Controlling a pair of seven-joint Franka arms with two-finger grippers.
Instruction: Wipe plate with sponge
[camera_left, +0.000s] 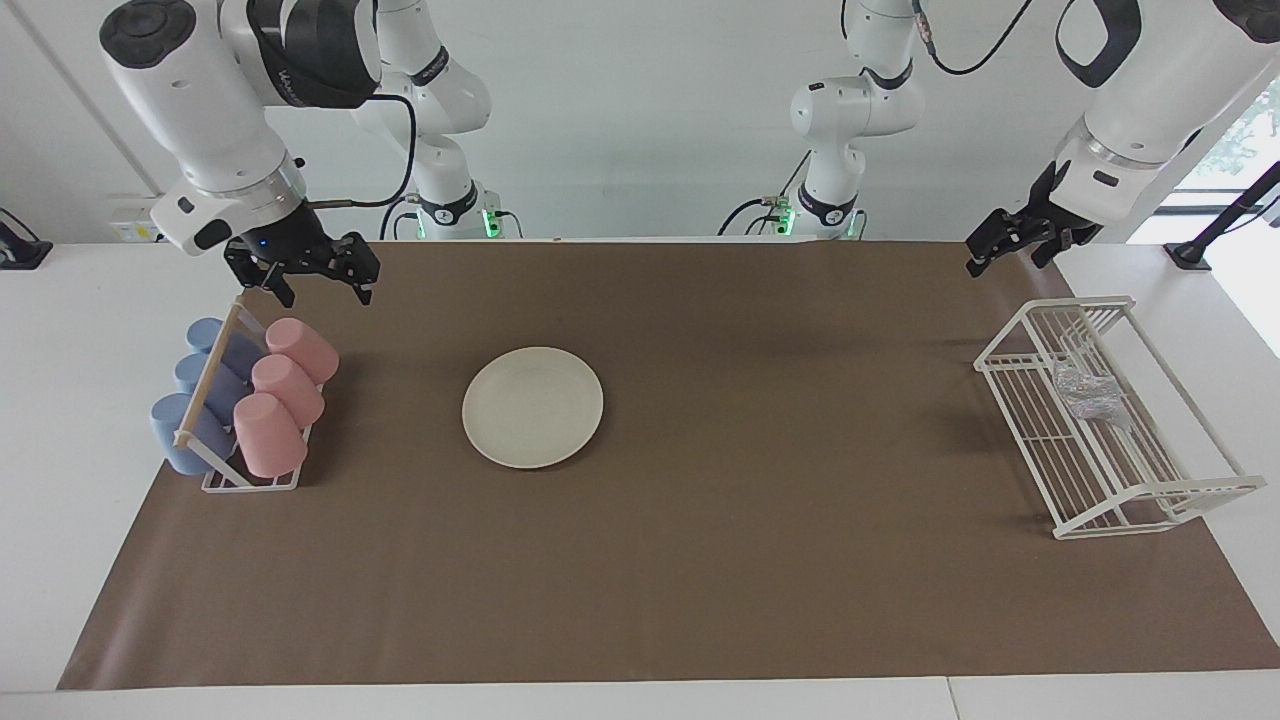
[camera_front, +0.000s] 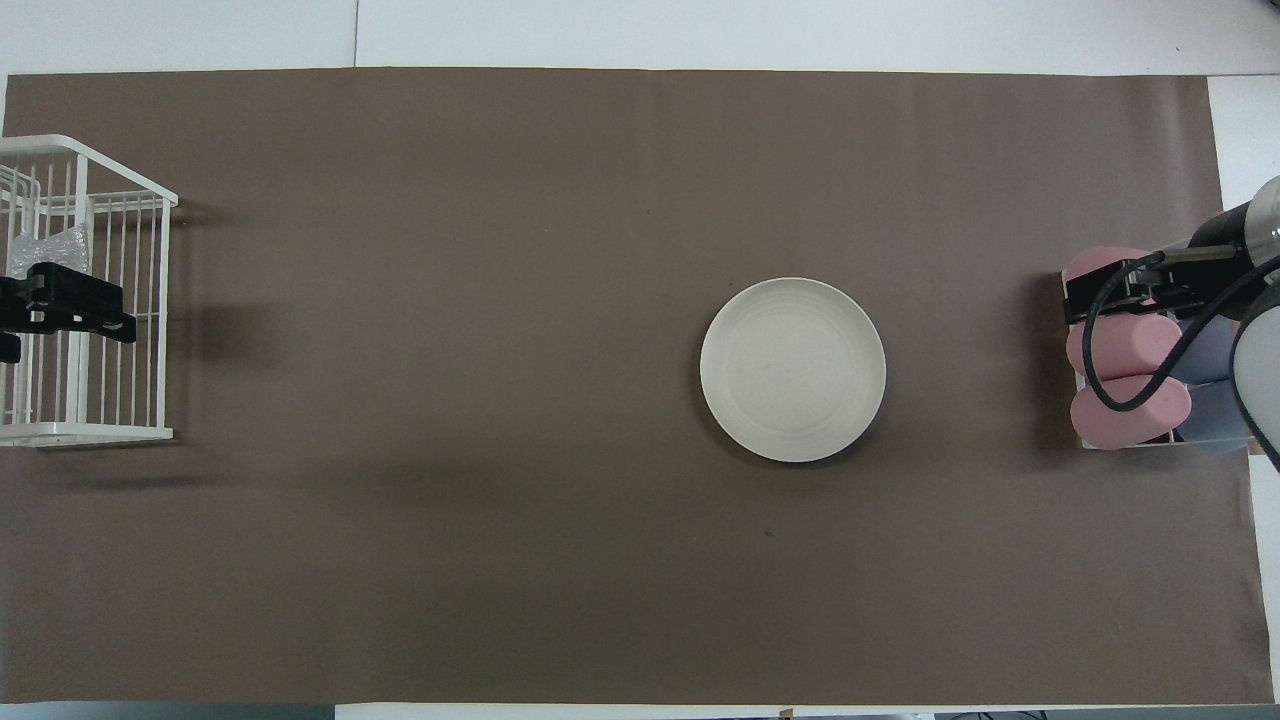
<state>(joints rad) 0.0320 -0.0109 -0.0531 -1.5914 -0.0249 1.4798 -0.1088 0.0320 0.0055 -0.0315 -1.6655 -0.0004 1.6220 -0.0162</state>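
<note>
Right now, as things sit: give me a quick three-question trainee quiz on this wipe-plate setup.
1. True or false: the sponge lies on the plate.
2. Which is over the pink cups? A) left gripper B) right gripper
3. Fill in: the sponge sits in the white wire ____.

Key:
1. False; it is in the rack at the left arm's end of the table.
2. B; its fingers are open and empty.
3. rack
</note>
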